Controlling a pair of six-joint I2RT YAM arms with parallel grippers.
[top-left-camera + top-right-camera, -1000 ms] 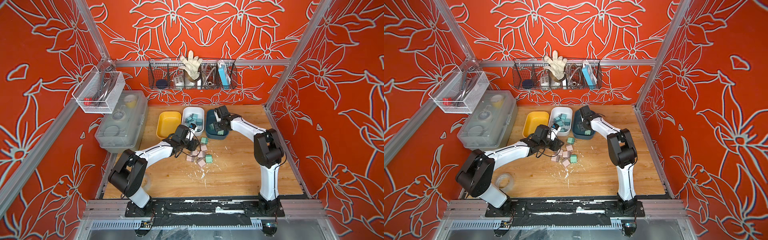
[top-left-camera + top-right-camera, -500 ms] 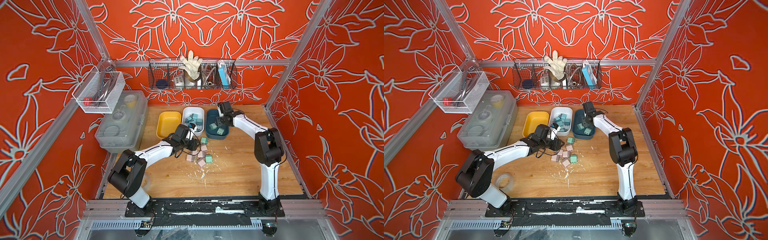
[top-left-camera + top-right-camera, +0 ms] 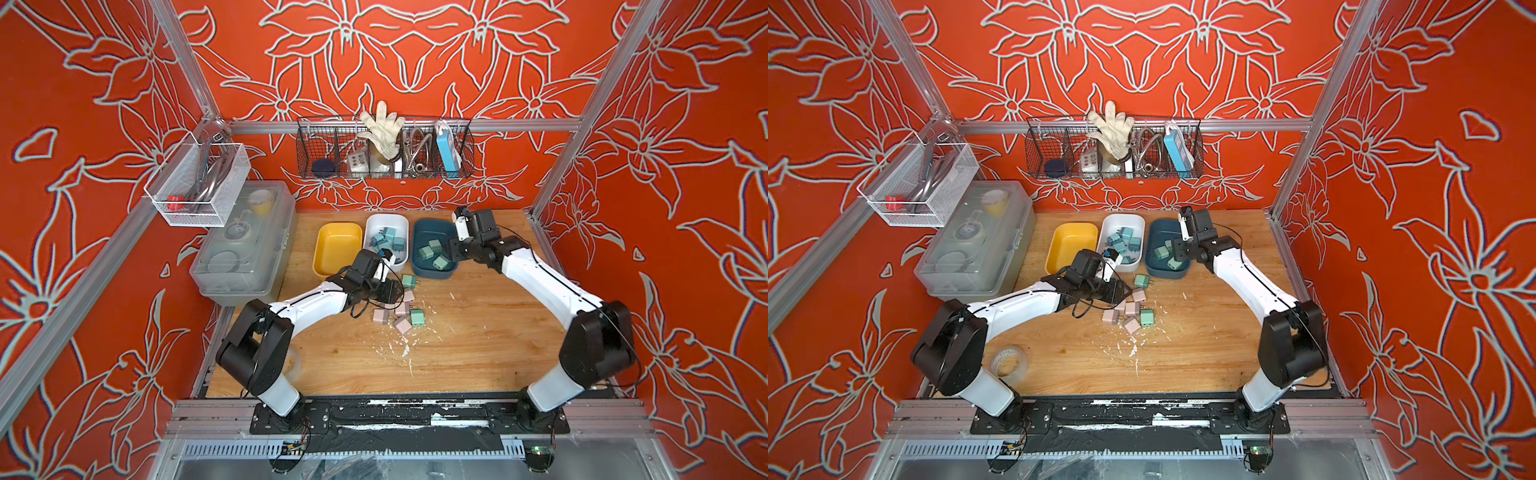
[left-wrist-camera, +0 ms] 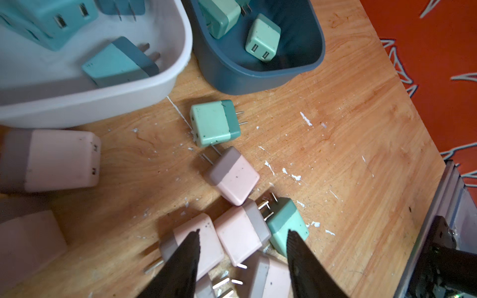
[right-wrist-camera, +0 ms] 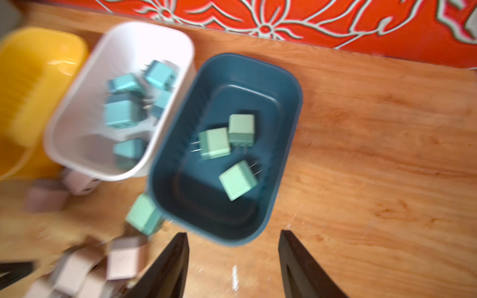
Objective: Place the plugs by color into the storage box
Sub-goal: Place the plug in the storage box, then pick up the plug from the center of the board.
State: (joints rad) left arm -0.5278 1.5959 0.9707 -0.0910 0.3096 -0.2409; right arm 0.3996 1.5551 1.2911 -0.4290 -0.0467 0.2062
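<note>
Blue plugs [image 3: 388,240] in white bin [image 3: 386,216], green plugs [image 3: 435,245] in navy bin [image 3: 434,273]; pink plugs [image 3: 379,316] loose on tabletop [image 3: 478,332].

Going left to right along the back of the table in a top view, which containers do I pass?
clear lidded box → yellow bin → white bin → dark blue bin

You'll see on the wooden worktop [image 3: 478,340], at twelve o'clock, a yellow plastic tub [image 3: 337,246], a white plastic tub [image 3: 386,217] and a dark blue plastic tub [image 3: 432,224] side by side. A clear lidded plastic box [image 3: 245,245] sits at ten. Pale pink cube plugs [image 3: 380,316] and mint green cube plugs [image 3: 417,318] lie loose mid-board, and a clear tape roll [image 3: 1009,362] at seven.
</note>
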